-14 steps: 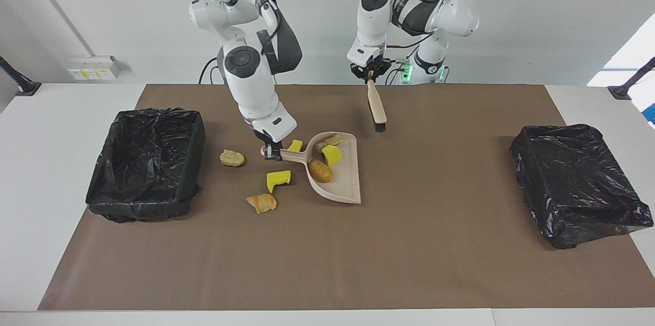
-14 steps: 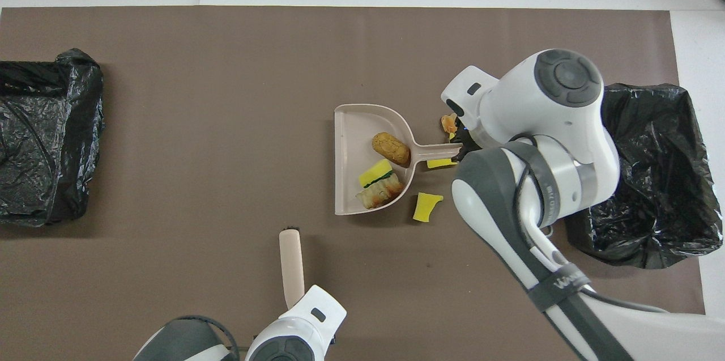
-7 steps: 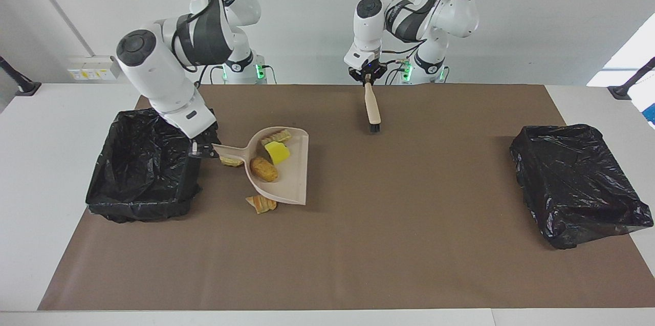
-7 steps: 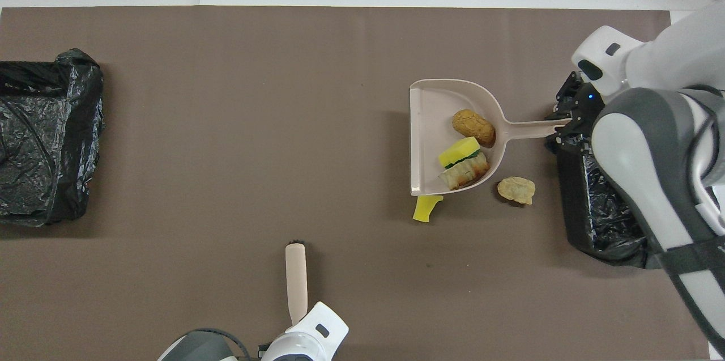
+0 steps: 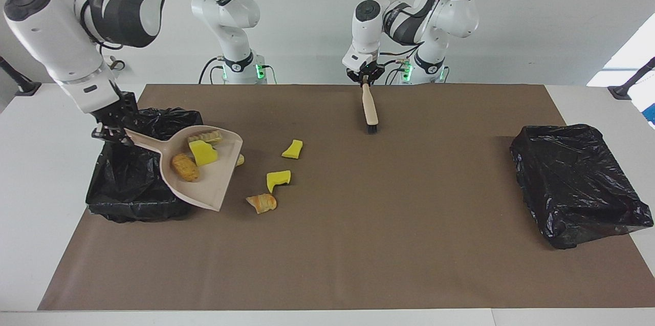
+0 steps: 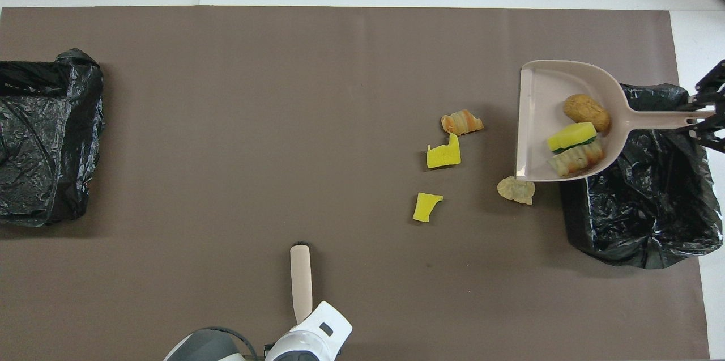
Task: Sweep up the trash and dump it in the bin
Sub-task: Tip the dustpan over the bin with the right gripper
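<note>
My right gripper (image 5: 110,134) is shut on the handle of the beige dustpan (image 5: 210,182) and holds it in the air over the edge of the black-lined bin (image 5: 133,188) at the right arm's end. The pan (image 6: 544,123) carries three scraps: a brown lump (image 5: 185,167), a green-bottomed yellow sponge (image 5: 203,153) and a tan bread piece (image 5: 204,136). On the mat lie two yellow sponge pieces (image 5: 292,149) (image 5: 278,179), an orange-brown bread piece (image 5: 262,203) and a tan lump (image 6: 516,189). My left gripper (image 5: 365,79) is shut on the beige brush (image 5: 369,106), bristles down, near the robots.
A second black-lined bin (image 5: 573,182) stands at the left arm's end of the table. A brown mat (image 5: 384,244) covers the middle of the white table.
My right gripper lifted the dustpan with three scraps and carried it from mid-mat toward the right arm's end, over the bin's edge. The left gripper drew the brush slightly back.
</note>
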Motion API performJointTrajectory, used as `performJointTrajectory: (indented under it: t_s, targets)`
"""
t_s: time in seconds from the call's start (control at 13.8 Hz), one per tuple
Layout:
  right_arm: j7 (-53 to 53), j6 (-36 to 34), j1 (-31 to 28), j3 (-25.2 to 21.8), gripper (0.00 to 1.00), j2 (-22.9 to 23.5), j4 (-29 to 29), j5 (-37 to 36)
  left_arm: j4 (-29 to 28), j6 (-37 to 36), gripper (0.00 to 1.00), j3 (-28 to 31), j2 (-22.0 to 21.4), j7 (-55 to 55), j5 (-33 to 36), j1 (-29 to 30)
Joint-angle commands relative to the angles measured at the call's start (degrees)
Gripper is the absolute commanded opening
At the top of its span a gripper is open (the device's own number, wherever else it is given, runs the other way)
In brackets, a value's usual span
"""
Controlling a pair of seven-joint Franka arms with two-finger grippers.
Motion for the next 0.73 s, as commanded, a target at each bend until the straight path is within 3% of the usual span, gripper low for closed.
performJointTrajectory:
  t_s: [0.0,0.15,0.22,0.29,0.36,0.44,0.65]
  targets:
    - [-6.27,-1.00,-4.28,-0.76,0.00,-1.01,0.21,-2.92,-0.83,1.74,0.09,0.79,-0.20,0.86,-0.75,-1.42]
    - [-11.19,-0.47,-7.53,-0.76,0.00,-1.01,0.21,-5.65,-0.48,1.30,0.35,0.88,0.32,0.95,-0.75,-1.07]
    - [-12.95,-0.56,-8.85,-0.85,0.00,-1.09,0.21,-7.05,0.04,1.13,0.38,0.88,0.93,1.12,-0.75,-0.81]
    - [-14.45,-0.64,-9.74,-0.85,0.00,-1.35,0.21,-8.98,0.66,1.04,0.51,1.05,1.29,1.38,-0.75,-0.72]
    - [-14.81,-0.47,-9.92,-0.94,0.00,-2.23,0.21,-12.04,1.79,0.69,0.79,1.14,2.25,1.56,-0.84,-0.46]
    - [-14.82,-0.73,-9.83,-0.59,0.00,-3.02,-0.05,-16.86,3.81,0.42,1.00,1.32,3.30,1.48,-0.75,0.68]
    - [-14.03,-1.96,-8.61,0.03,0.00,-3.73,-0.41,-26.64,9.87,-1.15,1.00,1.41,4.81,6.38,-0.22,6.20]
